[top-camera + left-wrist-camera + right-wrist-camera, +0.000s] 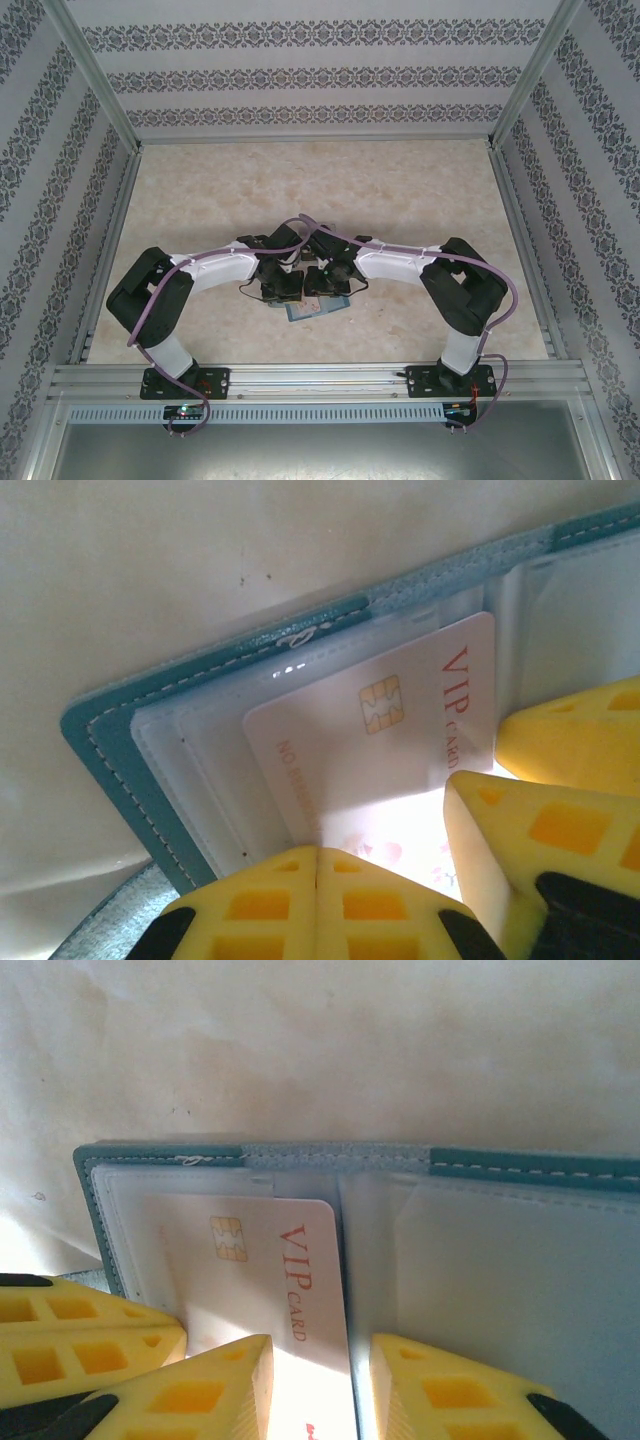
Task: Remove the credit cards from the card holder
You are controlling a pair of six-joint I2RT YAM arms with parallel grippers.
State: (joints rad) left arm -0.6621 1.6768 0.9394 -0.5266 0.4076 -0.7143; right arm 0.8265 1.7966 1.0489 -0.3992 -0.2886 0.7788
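A white card (pixel 250 1260) with a gold chip and red "VIP CARD" lettering sits in a clear sleeve of the open teal holder (pixel 520 1165), right beside the holder's fold. It seems to be partly out of its pocket. The holder lies flat on the worktop (pixel 330 190), and both arms bend in over it.

The likeliest failure from here is that a pull drags the whole holder along, if nothing pins it. The glossy sleeve could also be pinched together with the thin card, which would jam it.

The right hand (pixel 320 1380) comes down over the card, its fingers narrowly apart astride the card's edge by the fold, not clamped. The left hand (pixel 315 880) is fully closed at the holder's edge beside the card. Whether it pinches the sleeve cannot be told.
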